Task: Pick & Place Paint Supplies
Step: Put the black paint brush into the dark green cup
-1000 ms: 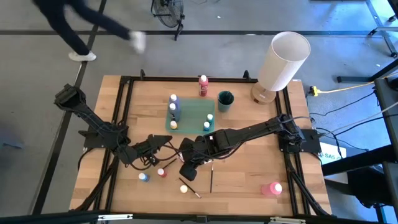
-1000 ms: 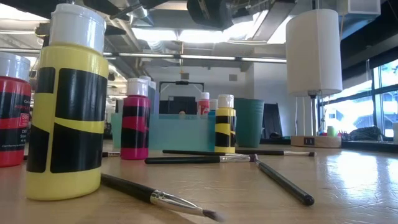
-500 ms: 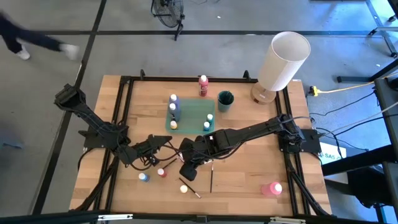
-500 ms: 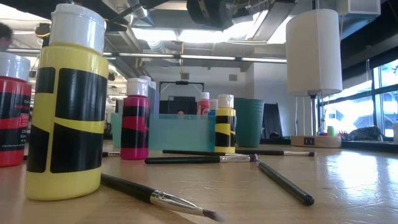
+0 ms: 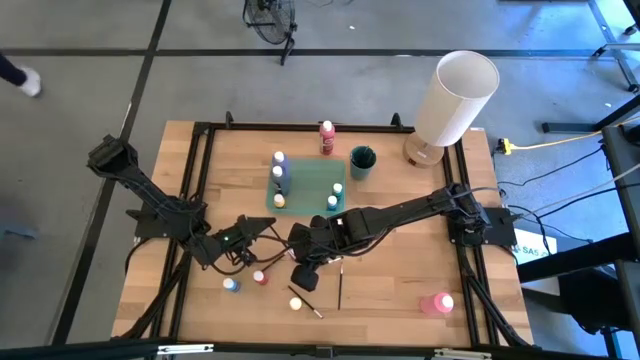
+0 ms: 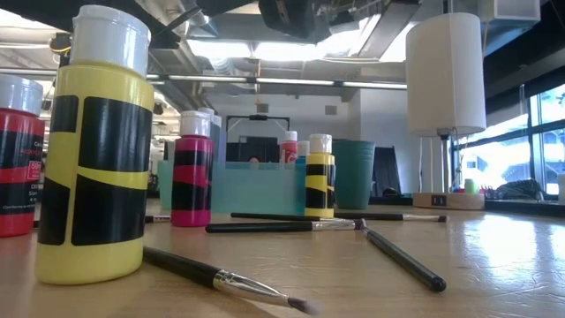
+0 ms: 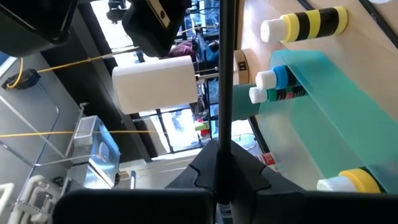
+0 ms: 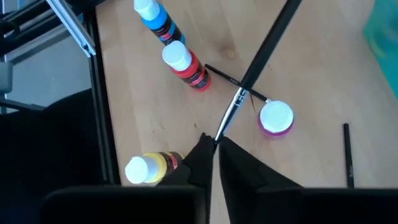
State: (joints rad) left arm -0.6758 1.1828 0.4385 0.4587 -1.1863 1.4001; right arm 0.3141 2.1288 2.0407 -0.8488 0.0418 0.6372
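The left gripper is closed on a thin dark brush; the handle runs straight out from between its fingers. The right gripper sits just to the right of it near the table centre, with its fingers almost together on the bristle tip of the same brush. The brush therefore spans the short gap between the two grippers, with its long axis running roughly left to right and the bristle end to the right. The teal tray lies on the far side of both grippers, and the green cup stands just beyond the tray's far right corner. By this reading, the left arm carries the brush once the right gripper releases the tip.
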